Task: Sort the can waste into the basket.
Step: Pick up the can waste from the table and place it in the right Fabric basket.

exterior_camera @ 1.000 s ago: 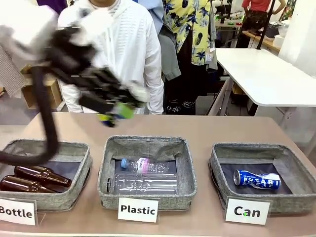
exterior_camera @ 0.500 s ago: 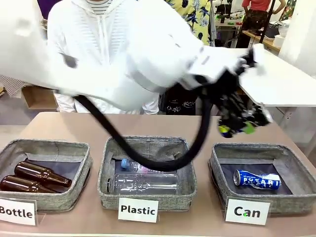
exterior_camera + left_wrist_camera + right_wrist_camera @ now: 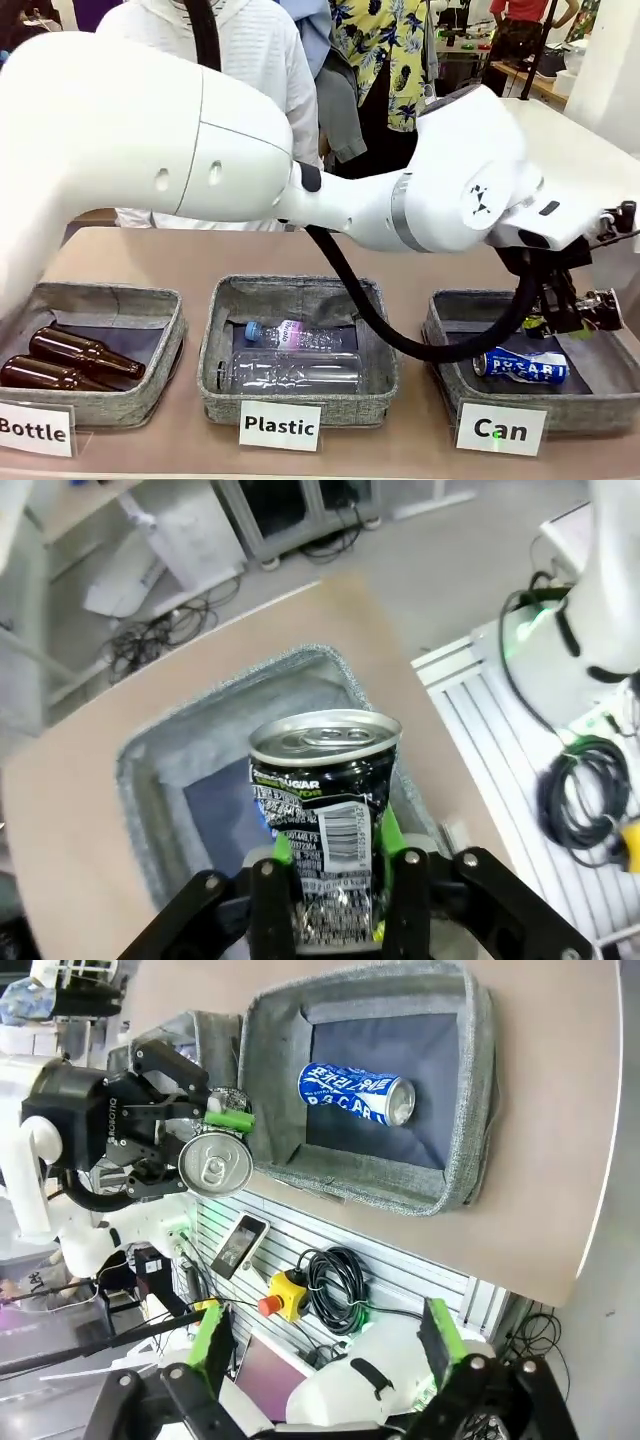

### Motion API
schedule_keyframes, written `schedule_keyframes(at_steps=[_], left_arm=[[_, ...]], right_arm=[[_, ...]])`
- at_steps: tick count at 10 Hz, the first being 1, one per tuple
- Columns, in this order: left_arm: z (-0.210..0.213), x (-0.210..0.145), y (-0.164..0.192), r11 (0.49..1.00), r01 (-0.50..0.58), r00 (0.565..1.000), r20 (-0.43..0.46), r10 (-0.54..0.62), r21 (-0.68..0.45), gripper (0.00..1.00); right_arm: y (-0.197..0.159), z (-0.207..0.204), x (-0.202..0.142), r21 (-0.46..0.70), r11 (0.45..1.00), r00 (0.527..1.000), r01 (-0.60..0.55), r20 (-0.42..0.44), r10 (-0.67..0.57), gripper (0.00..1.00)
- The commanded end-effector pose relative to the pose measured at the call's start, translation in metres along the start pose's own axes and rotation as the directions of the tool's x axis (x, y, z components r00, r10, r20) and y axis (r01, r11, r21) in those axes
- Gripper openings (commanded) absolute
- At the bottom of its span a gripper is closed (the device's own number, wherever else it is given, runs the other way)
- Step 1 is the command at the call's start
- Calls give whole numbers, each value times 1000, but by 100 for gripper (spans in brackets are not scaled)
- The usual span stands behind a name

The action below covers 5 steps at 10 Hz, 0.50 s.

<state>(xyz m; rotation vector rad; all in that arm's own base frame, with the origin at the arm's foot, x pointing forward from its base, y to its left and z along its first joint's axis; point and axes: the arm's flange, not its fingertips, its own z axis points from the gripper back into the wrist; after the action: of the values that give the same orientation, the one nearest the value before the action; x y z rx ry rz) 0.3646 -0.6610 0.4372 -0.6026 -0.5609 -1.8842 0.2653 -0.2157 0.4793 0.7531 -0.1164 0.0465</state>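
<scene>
Left hand (image 3: pixel 330 865) grips the dark can (image 3: pixel 325 810) above the Can basket (image 3: pixel 170 750) at right, blue can (image 3: pixel 520 365) inside; judged: lower it clear of rim, then release.

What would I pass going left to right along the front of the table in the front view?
Brown glass bottles in the grey fabric basket marked "Bottle" → clear plastic bottles in the grey fabric basket marked "Plastic" → blue metal can with white lettering in the grey fabric basket marked "Can".
</scene>
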Motion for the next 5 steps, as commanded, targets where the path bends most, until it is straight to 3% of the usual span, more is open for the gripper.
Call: schedule_keyframes(at_steps=[1, 3, 5], left_arm=[[22, -12, -1, 999, -27, 999, 28, 27, 25, 33], [22, -12, -1, 999, -27, 999, 28, 27, 25, 33], [12, -9, 3, 999, 19, 1000, -21, -19, 27, 91]], right_arm=[[3, 5, 1, -10, 1000, 1000, -9, -9, 9, 100], [3, 5, 1, -10, 1000, 1000, -9, -9, 9, 100], [3, 5, 1, -10, 1000, 1000, -9, -9, 9, 100]])
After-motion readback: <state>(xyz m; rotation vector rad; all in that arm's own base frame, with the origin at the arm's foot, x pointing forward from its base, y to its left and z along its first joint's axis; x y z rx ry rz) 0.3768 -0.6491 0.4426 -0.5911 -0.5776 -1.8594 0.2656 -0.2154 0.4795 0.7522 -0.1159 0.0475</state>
